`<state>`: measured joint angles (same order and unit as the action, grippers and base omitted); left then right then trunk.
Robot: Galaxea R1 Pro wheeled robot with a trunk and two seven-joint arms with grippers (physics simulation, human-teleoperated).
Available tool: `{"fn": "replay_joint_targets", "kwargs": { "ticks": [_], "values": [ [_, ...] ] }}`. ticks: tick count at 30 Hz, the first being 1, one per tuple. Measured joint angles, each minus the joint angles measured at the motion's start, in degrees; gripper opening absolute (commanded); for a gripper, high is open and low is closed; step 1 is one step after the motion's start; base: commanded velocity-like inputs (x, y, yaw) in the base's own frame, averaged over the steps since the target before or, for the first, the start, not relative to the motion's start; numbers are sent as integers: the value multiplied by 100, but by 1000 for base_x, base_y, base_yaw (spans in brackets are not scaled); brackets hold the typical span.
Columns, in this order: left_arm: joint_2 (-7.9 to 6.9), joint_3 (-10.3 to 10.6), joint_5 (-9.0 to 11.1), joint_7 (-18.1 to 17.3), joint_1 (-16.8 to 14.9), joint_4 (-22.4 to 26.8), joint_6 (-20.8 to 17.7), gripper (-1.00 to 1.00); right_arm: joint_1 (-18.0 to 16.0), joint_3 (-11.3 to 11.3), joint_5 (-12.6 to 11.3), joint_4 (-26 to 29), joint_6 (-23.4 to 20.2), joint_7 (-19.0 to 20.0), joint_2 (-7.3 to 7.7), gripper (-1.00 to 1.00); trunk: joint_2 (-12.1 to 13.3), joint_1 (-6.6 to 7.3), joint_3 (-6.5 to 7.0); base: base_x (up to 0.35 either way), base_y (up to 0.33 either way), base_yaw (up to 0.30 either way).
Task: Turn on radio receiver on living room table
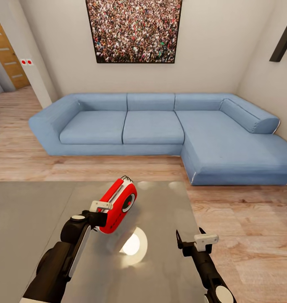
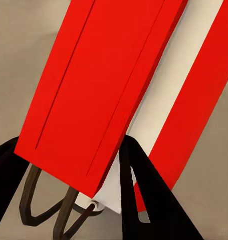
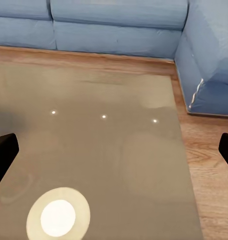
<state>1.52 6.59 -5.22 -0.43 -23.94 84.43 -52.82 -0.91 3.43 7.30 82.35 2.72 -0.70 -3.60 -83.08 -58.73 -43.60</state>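
Note:
The red radio receiver (image 1: pixel 118 205) with white sides and a round grey dial leans tilted over the glossy grey table (image 1: pixel 30 219), its wire handle pointing toward the sofa. My left gripper (image 1: pixel 101 213) is shut on it from the near side. In the left wrist view its dark fingers (image 2: pixel 144 190) straddle the radio receiver's red back (image 2: pixel 88 90) and white side. My right gripper (image 1: pixel 193 245) hovers open over the table's right part, apart from the radio. Its fingertips (image 3: pixel 3 152) stand wide apart above the bare table (image 3: pixel 119 150).
A blue L-shaped sofa (image 1: pixel 160 126) stands beyond the table on the wood plank floor (image 1: pixel 244 219). A framed crowd picture (image 1: pixel 135 29) hangs above it, and a dark letter shape (image 1: pixel 284 40) is on the right wall. A bright lamp reflection (image 1: pixel 132 244) glows on the tabletop. A doorway (image 1: pixel 6 54) opens far left.

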Motion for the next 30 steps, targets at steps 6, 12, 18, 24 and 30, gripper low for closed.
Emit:
{"fn": "replay_joint_targets", "kwargs": {
  "ticks": [6, 12, 18, 24, 30],
  "values": [
    [1, 5, 1, -1, -2, -10, 0, -100, -1, 0, 0, 0, 0, 0, 0, 100, 0, 0, 54, 0, 0, 0],
    [2, 9, 8, -1, -2, -19, 0, -100, -3, 0, 0, 0, 0, 0, 0, 100, 0, 0, 107, 0, 0, 0],
    [-3, 9, 10, -1, -3, -23, 0, -100, 0, 0, 0, 0, 0, 0, 0, 100, 0, 0, 159, 0, 0, 0],
    [-1, 9, 5, -1, -2, -24, 0, -100, -2, 0, 0, 0, 0, 0, 0, 100, 0, 0, 206, 0, 0, 0],
    [-2, 9, 4, -1, -4, -24, 0, -100, -1, 0, 0, 0, 0, 0, 0, 100, 0, 0, 251, 0, 0, 0]
  ]
}}
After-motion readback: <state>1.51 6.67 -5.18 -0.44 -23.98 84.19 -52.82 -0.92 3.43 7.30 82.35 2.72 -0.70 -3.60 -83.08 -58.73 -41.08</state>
